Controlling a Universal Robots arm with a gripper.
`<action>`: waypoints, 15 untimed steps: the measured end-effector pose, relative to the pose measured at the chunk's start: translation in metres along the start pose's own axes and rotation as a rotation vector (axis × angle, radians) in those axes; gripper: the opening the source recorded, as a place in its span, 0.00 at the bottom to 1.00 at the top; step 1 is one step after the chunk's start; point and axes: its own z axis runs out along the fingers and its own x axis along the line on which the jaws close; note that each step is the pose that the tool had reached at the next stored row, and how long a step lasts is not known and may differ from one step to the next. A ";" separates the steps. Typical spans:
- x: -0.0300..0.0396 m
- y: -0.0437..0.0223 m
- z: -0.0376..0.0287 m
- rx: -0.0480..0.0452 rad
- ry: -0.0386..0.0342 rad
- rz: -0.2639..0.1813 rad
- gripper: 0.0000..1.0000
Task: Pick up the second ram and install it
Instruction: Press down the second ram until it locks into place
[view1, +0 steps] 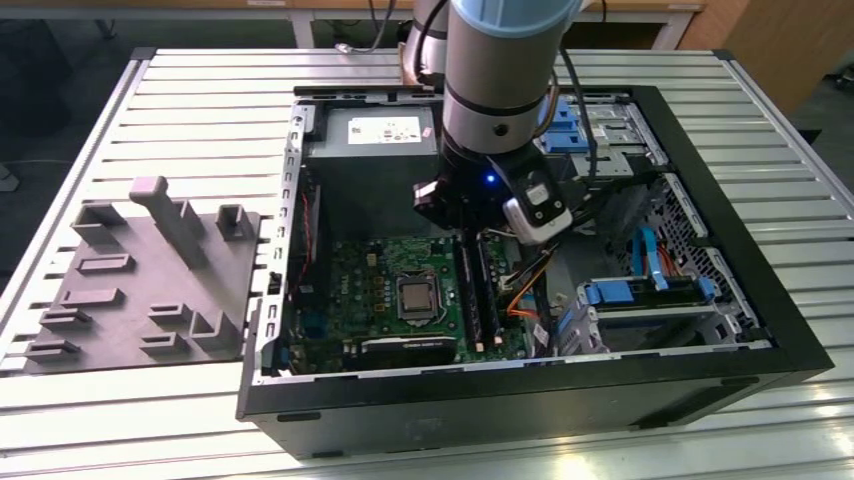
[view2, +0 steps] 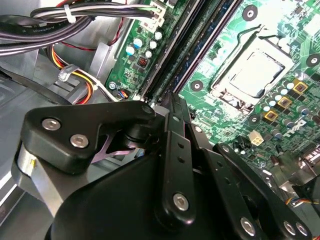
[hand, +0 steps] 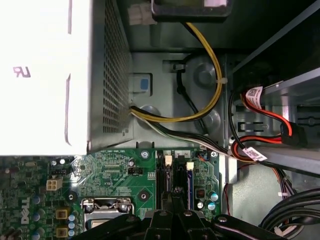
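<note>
My gripper (view1: 461, 232) reaches down into the open computer case (view1: 747, 330), at the far end of the memory slots on the green motherboard (view1: 360, 290). Its fingers are together, shut, in both wrist views (view2: 170, 98) (hand: 172, 194). Directly under the tips a long dark stick, the second ram (view1: 466, 292) (view2: 182, 55) (hand: 166, 176), lies in line with a slot. Whether the tips touch it I cannot tell. A second dark strip (view1: 489, 300) runs parallel beside it.
The processor socket (view1: 418, 297) sits beside the slots. Orange and yellow cables (view1: 527, 292) and blue drive brackets (view1: 641, 290) crowd the exterior view's right. The power supply (view1: 380, 130) fills the case's far end. A grey holder tray (view1: 147, 290) lies outside on the slatted table.
</note>
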 end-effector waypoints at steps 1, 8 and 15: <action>0.0000 0.0002 0.0002 0.0003 -0.0004 0.006 0.11; 0.0001 0.0013 0.0010 0.0012 -0.0017 0.025 0.11; 0.0002 0.0012 0.0024 0.0012 -0.0017 0.025 0.11</action>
